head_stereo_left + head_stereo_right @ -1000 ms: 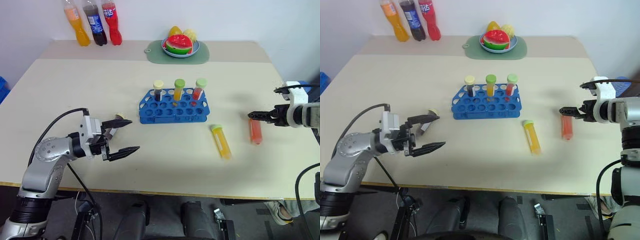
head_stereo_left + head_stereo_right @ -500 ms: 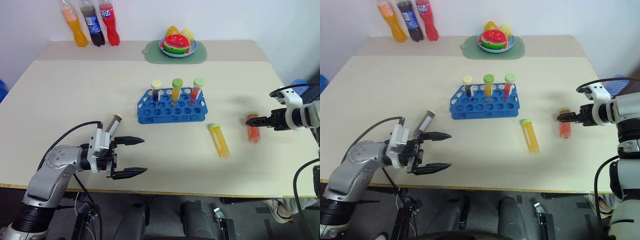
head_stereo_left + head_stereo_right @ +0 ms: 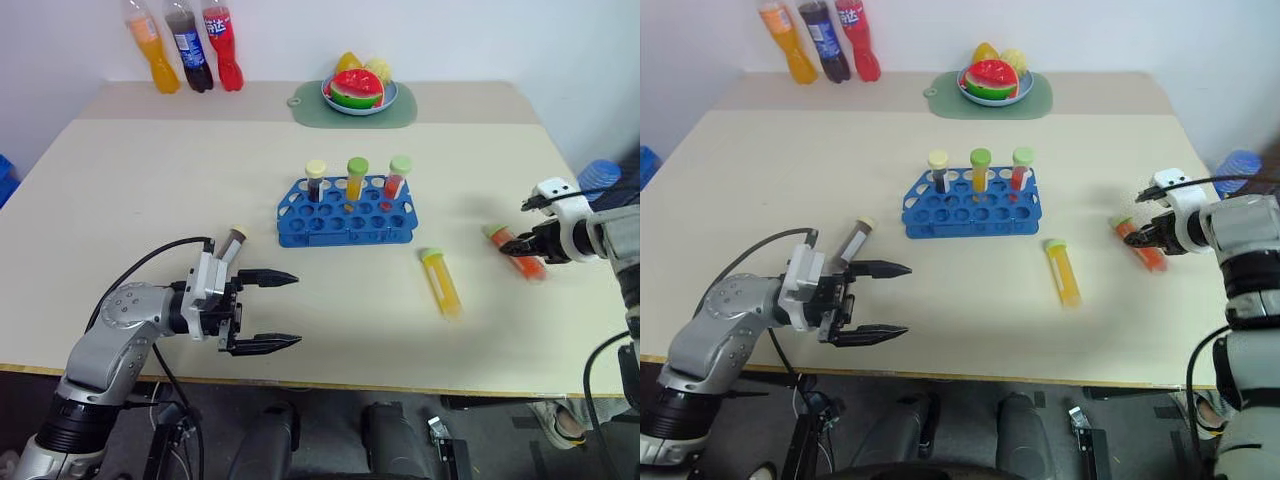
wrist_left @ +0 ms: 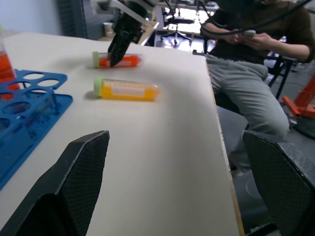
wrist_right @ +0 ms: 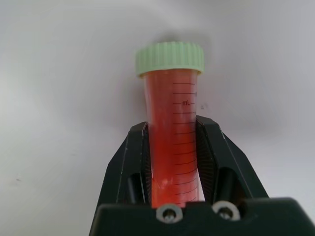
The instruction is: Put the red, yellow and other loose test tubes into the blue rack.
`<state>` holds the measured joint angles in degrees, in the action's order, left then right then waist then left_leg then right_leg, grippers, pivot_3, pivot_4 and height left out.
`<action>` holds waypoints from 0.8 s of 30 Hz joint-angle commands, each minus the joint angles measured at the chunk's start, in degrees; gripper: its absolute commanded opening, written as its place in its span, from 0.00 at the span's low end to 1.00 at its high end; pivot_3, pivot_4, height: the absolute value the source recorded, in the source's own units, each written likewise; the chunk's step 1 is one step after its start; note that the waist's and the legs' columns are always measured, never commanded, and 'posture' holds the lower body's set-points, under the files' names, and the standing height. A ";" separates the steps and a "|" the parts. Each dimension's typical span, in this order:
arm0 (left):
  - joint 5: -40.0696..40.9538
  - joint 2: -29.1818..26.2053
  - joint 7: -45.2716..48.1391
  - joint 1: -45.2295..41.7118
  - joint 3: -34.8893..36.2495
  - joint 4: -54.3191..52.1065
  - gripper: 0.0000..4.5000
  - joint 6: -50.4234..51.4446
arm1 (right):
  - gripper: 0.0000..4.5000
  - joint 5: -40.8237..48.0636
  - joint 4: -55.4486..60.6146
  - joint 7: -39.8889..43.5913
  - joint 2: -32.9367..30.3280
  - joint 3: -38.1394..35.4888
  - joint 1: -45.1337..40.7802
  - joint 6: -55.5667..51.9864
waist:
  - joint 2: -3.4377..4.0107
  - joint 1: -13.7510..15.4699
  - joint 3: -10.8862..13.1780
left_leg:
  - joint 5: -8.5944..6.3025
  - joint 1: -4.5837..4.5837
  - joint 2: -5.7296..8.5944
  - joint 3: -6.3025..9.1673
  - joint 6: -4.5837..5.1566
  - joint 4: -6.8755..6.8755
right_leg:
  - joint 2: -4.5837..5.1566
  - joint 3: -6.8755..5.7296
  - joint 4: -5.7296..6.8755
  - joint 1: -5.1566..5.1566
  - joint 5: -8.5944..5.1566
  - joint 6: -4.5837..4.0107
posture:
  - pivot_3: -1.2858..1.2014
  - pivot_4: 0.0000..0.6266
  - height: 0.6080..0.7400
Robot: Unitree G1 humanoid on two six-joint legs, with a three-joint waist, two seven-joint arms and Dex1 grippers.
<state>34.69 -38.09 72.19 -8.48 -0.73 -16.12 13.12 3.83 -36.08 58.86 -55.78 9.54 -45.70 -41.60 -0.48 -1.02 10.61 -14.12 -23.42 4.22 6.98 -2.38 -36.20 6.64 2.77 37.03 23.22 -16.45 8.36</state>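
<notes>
From the head views, the right tool point(image 3: 522, 243) is clamped on the red tube point(image 3: 519, 252), which lies on the table point(image 3: 150, 170) near its right edge, cap toward the blue rack point(image 3: 346, 213). The yellow tube point(image 3: 441, 281) lies between them, its long axis running roughly front to back, cap toward the rack. The brown tube point(image 3: 231, 246) lies just behind the left tool point(image 3: 270, 311), whose jaws stand wide and empty.

In the left wrist view, the red tube point(image 4: 118, 61) and yellow tube point(image 4: 126, 90) lie parallel, with the rack's corner point(image 4: 29, 105) close by.

In the right wrist view, the tool's fingers point(image 5: 134, 164) grip the red tube point(image 5: 173, 142) mid-body, cap pointing away. The rack lies to the left of this tube, so the right arm is the nearer carrier.
</notes>
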 commanded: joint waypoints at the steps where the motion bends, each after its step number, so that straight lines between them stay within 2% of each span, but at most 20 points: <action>1: 0.23 0.75 -1.18 -0.40 1.77 -0.15 1.00 -1.22 | 0.17 10.79 11.22 2.41 1.97 -14.89 5.79 10.86 | -0.01 -0.16 0.00 | 0.00 0.00 -0.01 0.00 0.00 0.00 | -0.01 0.00 0.02 0.00 0.00 0.00 | 0.52 0.24 1.00; 4: 0.68 1.79 -2.73 -0.20 2.74 0.02 1.00 -1.17 | 0.17 21.09 24.79 7.63 5.21 -23.23 13.95 11.70 | 0.01 -0.28 0.00 | 0.00 0.05 -0.07 -0.03 0.00 0.03 | -0.09 0.03 0.09 0.02 0.00 0.00 | 0.52 0.24 1.00; 7: 0.46 2.54 -4.01 0.14 3.78 0.39 1.00 -1.45 | 0.17 28.45 37.13 4.70 11.07 -26.71 18.51 10.22 | 0.00 -0.15 -0.01 | 0.00 0.06 -0.10 0.00 0.00 0.00 | -0.11 0.03 0.14 0.02 0.00 0.00 | 0.52 0.24 1.00; 10: 0.56 3.56 -5.31 0.14 4.68 0.88 1.00 -2.04 | 0.17 32.07 42.56 -0.39 18.45 -26.52 19.87 10.01 | -0.01 -0.13 -0.02 | 0.00 0.09 -0.10 0.15 0.00 -0.05 | -0.08 0.08 0.20 0.00 0.01 0.00 | 0.52 0.24 1.00; 11: 0.66 4.02 -5.83 0.08 4.97 1.25 1.00 -2.32 | 0.17 30.89 42.80 -2.35 21.61 -25.58 20.13 13.03 | -0.01 -0.03 -0.02 | 0.01 0.10 -0.10 0.19 -0.01 -0.06 | -0.08 0.07 0.19 -0.02 0.01 -0.01 | 0.52 0.24 1.00; 17: 0.00 4.87 -6.97 0.67 5.75 2.10 1.00 -3.47 | 0.17 23.89 33.90 -10.53 36.42 -21.87 16.99 30.39 | -0.03 -0.13 -0.05 | 0.05 0.10 -0.06 0.26 -0.08 -0.02 | -0.06 0.06 0.20 0.01 0.01 -0.01 | 0.52 0.24 1.00; 24: -0.02 4.61 -7.95 1.17 6.49 1.53 1.00 -3.78 | 0.17 17.16 14.03 -14.42 40.37 -21.19 10.98 47.11 | -0.03 -0.21 -0.05 | 0.12 0.10 -0.05 0.25 -0.21 -0.02 | -0.06 0.06 0.22 0.04 0.02 -0.02 | 0.52 0.24 1.00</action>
<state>34.30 -33.19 64.55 -7.40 4.08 -13.46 10.37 21.97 -20.28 44.80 -15.37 -11.01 -33.42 1.33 -0.51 -1.23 10.56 -13.93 -23.31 4.17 7.24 -2.69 -36.20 6.56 2.82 37.25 23.27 -16.44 8.34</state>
